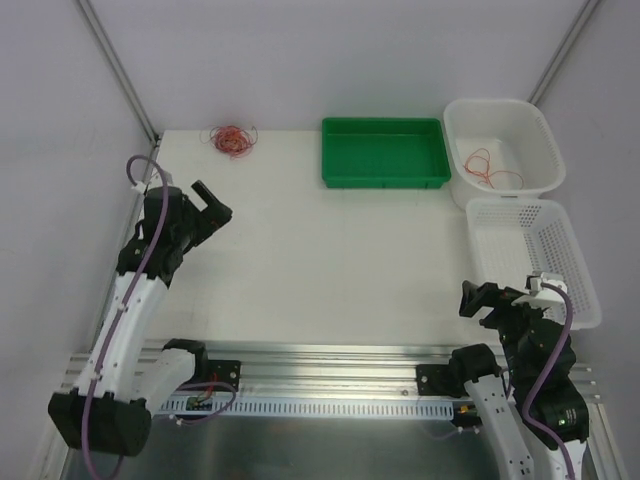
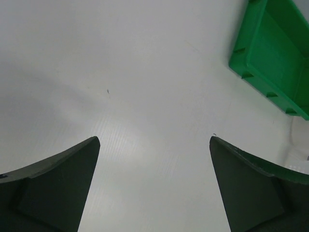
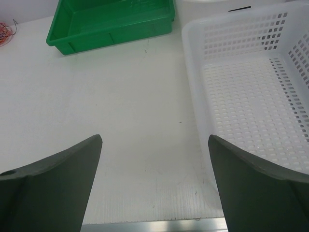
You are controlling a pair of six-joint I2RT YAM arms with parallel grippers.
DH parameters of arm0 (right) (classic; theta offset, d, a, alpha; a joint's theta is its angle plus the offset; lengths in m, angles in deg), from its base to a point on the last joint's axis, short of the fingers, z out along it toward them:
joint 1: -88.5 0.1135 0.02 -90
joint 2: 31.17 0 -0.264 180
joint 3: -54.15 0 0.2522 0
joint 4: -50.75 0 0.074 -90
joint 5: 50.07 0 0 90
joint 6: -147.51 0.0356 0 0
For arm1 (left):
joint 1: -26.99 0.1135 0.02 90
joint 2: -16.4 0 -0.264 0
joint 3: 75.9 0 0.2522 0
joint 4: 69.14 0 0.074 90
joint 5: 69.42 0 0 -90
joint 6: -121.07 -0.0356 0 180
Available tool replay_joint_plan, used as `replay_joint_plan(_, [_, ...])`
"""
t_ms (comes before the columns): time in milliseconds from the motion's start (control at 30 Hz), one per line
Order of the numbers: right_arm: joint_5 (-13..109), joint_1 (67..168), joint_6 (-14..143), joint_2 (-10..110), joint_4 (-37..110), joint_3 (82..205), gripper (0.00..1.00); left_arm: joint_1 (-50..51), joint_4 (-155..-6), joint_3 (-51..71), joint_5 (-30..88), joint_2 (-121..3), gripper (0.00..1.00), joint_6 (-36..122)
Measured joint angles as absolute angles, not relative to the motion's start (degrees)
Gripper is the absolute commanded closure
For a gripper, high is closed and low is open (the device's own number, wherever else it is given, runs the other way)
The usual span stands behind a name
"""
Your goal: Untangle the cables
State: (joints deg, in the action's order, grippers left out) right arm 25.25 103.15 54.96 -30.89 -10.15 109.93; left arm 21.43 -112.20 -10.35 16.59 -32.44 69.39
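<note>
A small tangle of thin red and dark cables (image 1: 232,139) lies at the far left of the white table; its edge shows in the right wrist view (image 3: 4,32). One thin red cable (image 1: 486,168) lies loose in the white tub (image 1: 545,150) at the far right. My left gripper (image 1: 214,207) is open and empty over the left side of the table, some way in front of the tangle; in its own view (image 2: 154,140) only bare table lies between the fingers. My right gripper (image 1: 482,300) is open and empty near the front edge, beside the perforated basket.
A green tray (image 1: 384,175) stands at the back middle, also seen in the left wrist view (image 2: 251,63) and the right wrist view (image 3: 106,34). A white perforated basket (image 1: 575,250) stands at the right, close to my right gripper (image 3: 154,137). A metal rail (image 1: 330,355) runs along the front edge.
</note>
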Motion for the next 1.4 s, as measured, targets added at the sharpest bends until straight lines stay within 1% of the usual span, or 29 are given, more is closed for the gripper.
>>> replay_joint_plan(133, [25.1, 104.2, 55.4, -30.9, -10.2, 109.9, 0.03, 21.4, -106.5, -3.2, 17.1, -49.3, 0.01, 71.5])
replay_joint_plan(333, [24.1, 105.5, 56.2, -30.9, -10.3, 109.9, 0.03, 21.8, -99.9, 12.1, 15.2, -73.2, 0.01, 74.1])
replay_joint_plan(600, [23.7, 105.6, 57.1, -30.9, -10.3, 109.9, 0.03, 22.2, -93.6, 33.7, 11.1, -98.2, 0.02, 75.6])
replay_joint_plan(767, [23.9, 105.6, 57.5, -30.9, -10.3, 109.7, 0.03, 22.6, -90.3, 41.6, 9.4, -108.8, 0.05, 77.6])
replay_joint_plan(967, [23.9, 105.6, 57.5, -30.9, -10.3, 109.3, 0.03, 24.0, -87.8, 47.2, 8.0, -117.4, 0.10, 81.6])
replay_joint_plan(1100, [23.9, 105.6, 57.8, -30.9, -10.3, 109.3, 0.03, 25.7, -86.7, 50.0, 7.8, -122.0, 0.16, 84.8])
replay_joint_plan(1200, [23.9, 105.6, 58.0, -30.9, -10.3, 109.2, 0.03, 26.5, -86.1, 52.5, 7.7, -124.9, 0.22, 86.6])
replay_joint_plan(1333, [23.9, 105.6, 58.0, -30.9, -10.2, 108.9, 0.03, 27.5, -84.8, 57.2, 8.5, -128.3, 0.42, 88.2])
replay_joint_plan(1367, [23.9, 105.6, 58.0, -30.9, -10.2, 108.8, 0.03, 27.7, -84.6, 58.2, 8.7, -129.1, 0.59, 88.6])
replay_joint_plan(1400, [23.9, 105.6, 58.0, -30.9, -10.2, 108.7, 0.03, 27.9, -84.4, 59.1, 9.4, -129.8, 0.67, 89.0])
